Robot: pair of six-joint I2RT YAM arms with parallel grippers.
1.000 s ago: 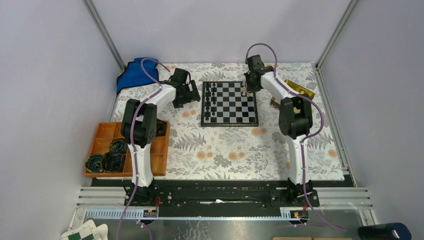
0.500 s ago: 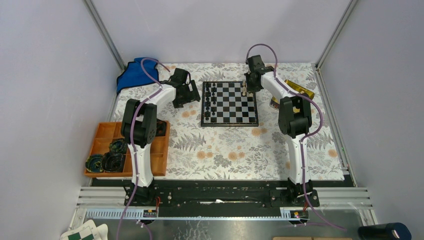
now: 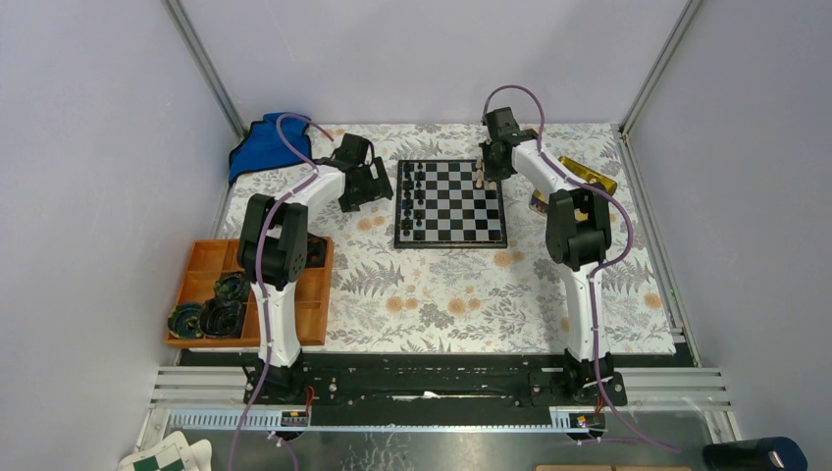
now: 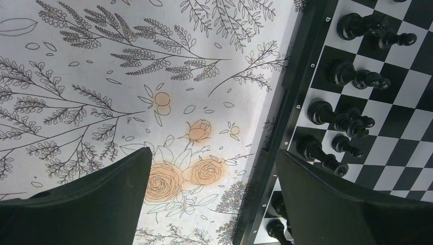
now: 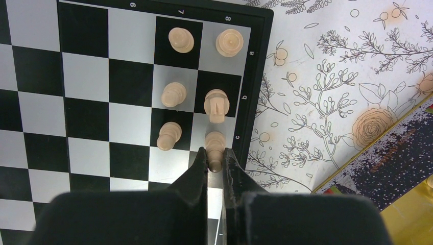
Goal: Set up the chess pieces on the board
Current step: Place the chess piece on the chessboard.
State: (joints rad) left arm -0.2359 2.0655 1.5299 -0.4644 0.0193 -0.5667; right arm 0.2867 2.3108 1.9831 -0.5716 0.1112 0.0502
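Note:
The board [image 3: 461, 211] lies at the back middle of the floral cloth. Black chess pieces [image 3: 416, 201] stand along its left side, and in the left wrist view they [image 4: 352, 76] fill the two edge columns. Several pale chess pieces [image 5: 173, 94] stand in the board's far right corner [image 5: 76, 102]. My right gripper [image 5: 215, 153] is shut on a pale piece [image 5: 215, 144] standing on an edge square; from above it [image 3: 481, 175] hangs over that corner. My left gripper [image 4: 213, 153] is open over the cloth, just off the board's left border [image 4: 298, 102], with nothing between its fingers.
A gold tin [image 3: 589, 177] with a dark speckled lid [image 5: 388, 153] lies right of the board. A blue cloth [image 3: 267, 145] sits at the back left. An orange wooden tray [image 3: 211, 260] with dark round items is at the left edge.

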